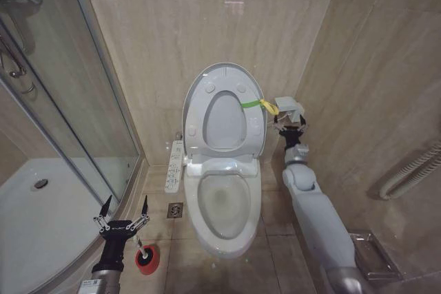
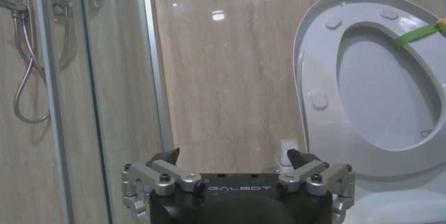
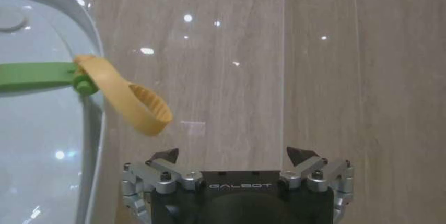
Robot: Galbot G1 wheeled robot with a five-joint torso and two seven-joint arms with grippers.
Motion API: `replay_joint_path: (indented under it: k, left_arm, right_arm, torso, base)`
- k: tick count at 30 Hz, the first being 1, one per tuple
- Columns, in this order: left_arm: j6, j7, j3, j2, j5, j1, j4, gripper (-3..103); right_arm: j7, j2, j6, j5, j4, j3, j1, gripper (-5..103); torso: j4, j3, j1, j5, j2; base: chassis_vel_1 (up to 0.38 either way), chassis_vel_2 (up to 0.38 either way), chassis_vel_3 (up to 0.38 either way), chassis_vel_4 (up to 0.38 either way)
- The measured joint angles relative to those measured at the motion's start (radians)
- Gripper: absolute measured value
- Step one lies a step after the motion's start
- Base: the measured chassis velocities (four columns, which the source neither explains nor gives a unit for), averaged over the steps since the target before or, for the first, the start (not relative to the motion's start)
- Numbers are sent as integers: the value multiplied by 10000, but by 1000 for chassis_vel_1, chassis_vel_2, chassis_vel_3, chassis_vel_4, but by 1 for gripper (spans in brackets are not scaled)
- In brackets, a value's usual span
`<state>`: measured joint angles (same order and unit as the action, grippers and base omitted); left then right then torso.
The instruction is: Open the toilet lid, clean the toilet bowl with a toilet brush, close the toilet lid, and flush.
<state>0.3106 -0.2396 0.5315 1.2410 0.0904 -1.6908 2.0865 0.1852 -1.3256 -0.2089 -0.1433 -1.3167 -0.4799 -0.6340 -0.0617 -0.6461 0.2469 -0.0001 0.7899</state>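
The toilet lid point(image 1: 222, 122) stands upright against the wall with the ring seat point(image 1: 200, 111) raised against it; a green-and-yellow band point(image 1: 260, 105) hangs at its right edge. Below it the toilet bowl point(image 1: 256, 201) lies uncovered. My right gripper point(image 1: 290, 124) is open beside the lid's right edge, near the yellow loop point(image 3: 132, 104), with nothing between its fingers point(image 3: 233, 156). My left gripper point(image 1: 124, 208) is open low at the bowl's left, just above a red cup holder point(image 1: 147, 259). The toilet brush's white handle sticks up out of the holder. The left wrist view shows the lid point(image 2: 383, 88) beyond that open gripper point(image 2: 233, 156).
A glass shower enclosure point(image 1: 83, 101) and curved white tray point(image 1: 41, 225) fill the left side. A control panel point(image 1: 176, 165) and floor drain point(image 1: 175, 210) lie between holder and toilet. Hoses point(image 1: 413, 166) and a metal rack point(image 1: 372, 256) are on the right wall.
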Motion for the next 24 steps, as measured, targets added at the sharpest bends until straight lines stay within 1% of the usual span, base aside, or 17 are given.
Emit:
replay_joint_path:
  k: [7,11,12,19,24]
  left_arm:
    - [0,0,0,0,0,0,0,100]
    - [0,0,0,0,0,0,0,100]
    - [0,0,0,0,0,0,0,100]
    - [0,0,0,0,0,0,0,100]
    - [0,0,0,0,0,0,0,100]
  right_arm:
    - [-81,-64,-72,22,622,23,645,100]
    - [-118,30,-84,8,802,25,859,100]
    - [-145,102,-84,-3,914,33,999,100]
    - [-173,169,-67,-113,1259,85,1449,100]
    - [-213,297,-47,-227,1383,139,1718,100]
  torso:
    - [-2,0,0,1,0]
    - [-2,0,0,1,0]
    - [-5,0,0,1,0]
    - [0,0,0,2,0]
    - [-3,0,0,2,0]
  base:
    - [0,0,0,0]
    - [0,0,0,0]
    - [0,0,0,0]
    - [0,0,0,0]
    - [0,0,0,0]
